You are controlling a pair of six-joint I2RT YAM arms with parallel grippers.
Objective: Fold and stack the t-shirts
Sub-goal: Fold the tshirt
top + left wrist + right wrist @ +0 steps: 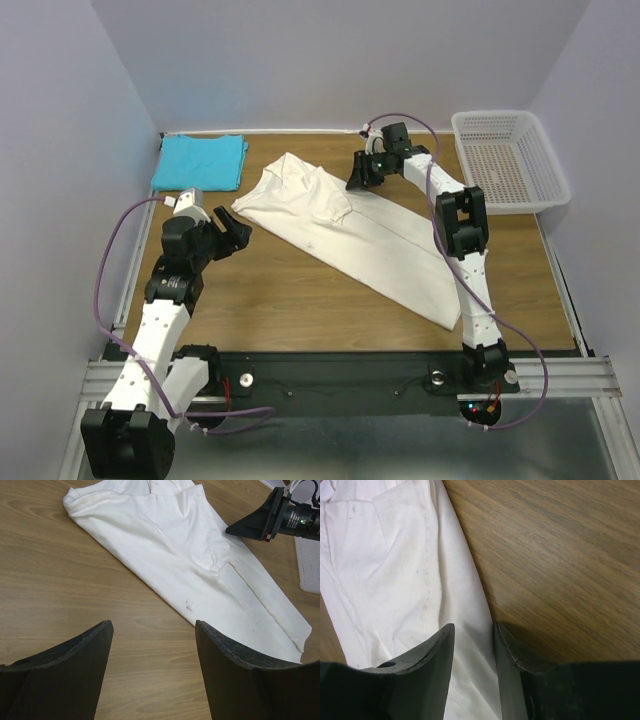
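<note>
Overhead, we see a cream-white cloth t-shirt (350, 240) lying slantwise across the wooden counter (300, 310), a folded turquoise-blue cloth t-shirt (200, 162) in the far left corner and a white plastic mesh basket (497, 117) at far right. From the left wrist, the left gripper (154, 627) shows jaws spread wide over bare wood, near the pale shirt. From the right wrist, the right gripper (474, 627) has narrow jaws straddling that shirt's edge.

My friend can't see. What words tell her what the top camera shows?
A cream-white t-shirt lies partly folded, slanting across a wooden table. The right gripper is over its far edge; the open left gripper near its left end. A folded turquoise t-shirt lies far left, a white basket far right.
</note>
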